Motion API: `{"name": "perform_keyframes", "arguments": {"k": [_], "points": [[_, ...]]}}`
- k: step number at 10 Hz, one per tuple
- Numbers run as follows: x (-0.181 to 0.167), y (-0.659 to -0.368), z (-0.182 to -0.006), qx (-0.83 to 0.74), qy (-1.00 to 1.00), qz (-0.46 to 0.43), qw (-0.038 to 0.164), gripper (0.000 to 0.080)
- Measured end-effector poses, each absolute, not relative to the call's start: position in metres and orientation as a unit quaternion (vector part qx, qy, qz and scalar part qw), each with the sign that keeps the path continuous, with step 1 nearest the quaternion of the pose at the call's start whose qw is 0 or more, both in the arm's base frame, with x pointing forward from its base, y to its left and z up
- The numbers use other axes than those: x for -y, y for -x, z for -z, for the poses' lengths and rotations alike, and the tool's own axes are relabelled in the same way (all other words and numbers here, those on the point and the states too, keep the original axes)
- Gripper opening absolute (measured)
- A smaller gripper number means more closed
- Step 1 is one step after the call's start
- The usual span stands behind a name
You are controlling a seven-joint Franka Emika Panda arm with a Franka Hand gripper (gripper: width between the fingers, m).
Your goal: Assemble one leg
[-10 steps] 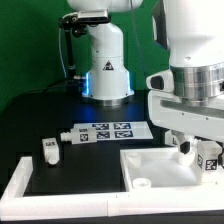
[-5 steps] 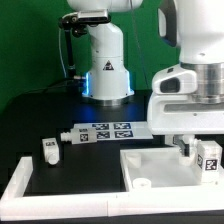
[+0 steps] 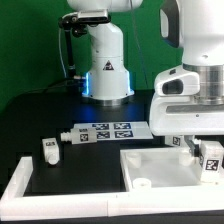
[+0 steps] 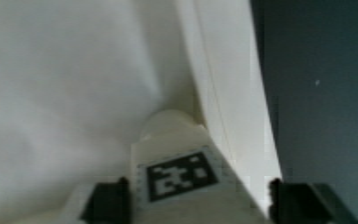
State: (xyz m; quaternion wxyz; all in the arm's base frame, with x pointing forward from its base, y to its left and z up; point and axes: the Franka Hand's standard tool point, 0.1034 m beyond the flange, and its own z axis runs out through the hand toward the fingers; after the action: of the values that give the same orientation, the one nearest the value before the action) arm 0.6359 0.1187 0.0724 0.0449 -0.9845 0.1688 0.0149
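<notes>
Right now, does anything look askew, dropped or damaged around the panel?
Nothing stands out. The gripper holds a leg over the white panel. Three other legs are on the table, and the marker board lies flat.

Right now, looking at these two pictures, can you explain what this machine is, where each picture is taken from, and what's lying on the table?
The big white machine is a robot arm; its base stands at the back of the dark table. One picture comes from a camera off the arm, the other from a camera on the arm's wrist, looking down between its fingers.

The arm is putting furniture together. On the table lies a large white panel with a raised rim, a flat marker board with square tags, and three loose small pegs.

The gripper hangs over the panel at the exterior view's right. Between its dark fingers sits the leg, a stubby tagged white peg, apparently held.
</notes>
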Motion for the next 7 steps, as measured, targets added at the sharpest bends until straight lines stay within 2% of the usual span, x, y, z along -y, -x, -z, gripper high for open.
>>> {"name": "perform_keyframes", "arguments": {"k": [1, 5, 7], "points": [[-0.1152, -0.6353, -0.0715, -0.194, 0.98, -0.017, 0.042, 0.029], [-0.1174, -0.6348, -0.0726, -0.459, 0.887, -0.027, 0.037, 0.029], [-0.1228, -0.6366, -0.0702, -0.615, 0.786, -0.04, 0.044, 0.029]]}}
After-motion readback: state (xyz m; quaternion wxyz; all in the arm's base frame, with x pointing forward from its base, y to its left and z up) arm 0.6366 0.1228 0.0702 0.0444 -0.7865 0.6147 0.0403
